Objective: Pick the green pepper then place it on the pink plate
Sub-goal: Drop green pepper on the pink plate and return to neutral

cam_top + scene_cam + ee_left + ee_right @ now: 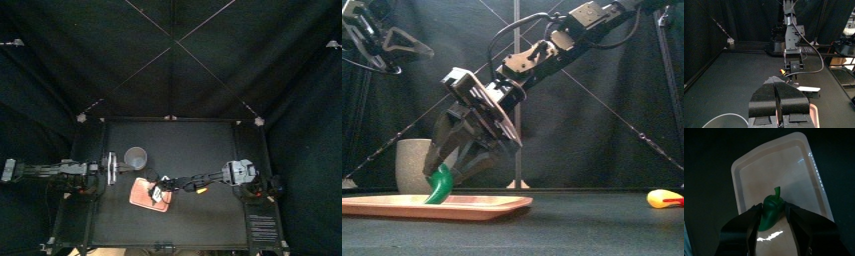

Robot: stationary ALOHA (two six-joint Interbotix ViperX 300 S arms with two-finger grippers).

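Let go while this tilted, the green pepper (pixel 438 188) could topple over the pink plate's (pixel 492 207) low rim, we judge. Its tip sits at the plate, touching or just above. Our right gripper (pixel 449 170), clamped on it, slants down from the right — the left gripper (pixel 778 82) rests at the left, jaws together.

you've got: green pepper (pixel 771 210), smooth glossy plastic; pink plate (pixel 764 173), smooth, shiny glare; grey cup (pixel 412 160), speckled, matt; table (pixel 201 150), matt black; curtains (pixel 80 60), black cloth.

I hold the glossy green pepper (pixel 440 185) nearly upright, stem end up, low over the flat pink plate (pixel 489 208).
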